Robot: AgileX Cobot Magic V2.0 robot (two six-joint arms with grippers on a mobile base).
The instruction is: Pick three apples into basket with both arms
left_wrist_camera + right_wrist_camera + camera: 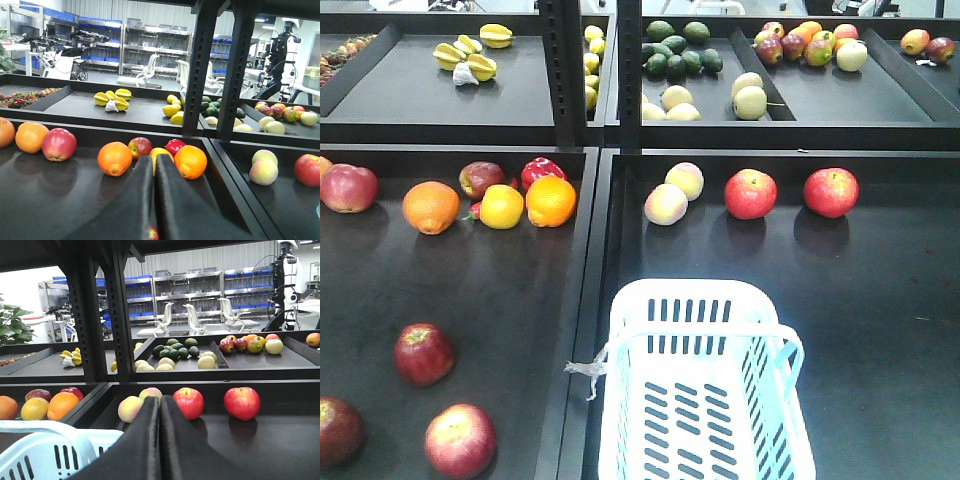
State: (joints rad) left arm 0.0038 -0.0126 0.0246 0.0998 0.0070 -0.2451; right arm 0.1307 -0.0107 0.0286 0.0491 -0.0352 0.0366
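The pale blue basket (692, 291) sits on the near black shelf (880, 330). The three dark red apples (423, 353) lie to the left of the basket. One is closest to it, one (460, 440) is lower down, and one (338, 430) is farthest away. On the left arm (132, 200) the jaws are pressed together. On the right arm (142, 440) the jaws are pressed together too, just right of the basket.

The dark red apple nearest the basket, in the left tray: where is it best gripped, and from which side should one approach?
Grip the apple across its widest middle, coming down from above. It is round and stands alone on the tray with nothing touching it, so every flank is free.
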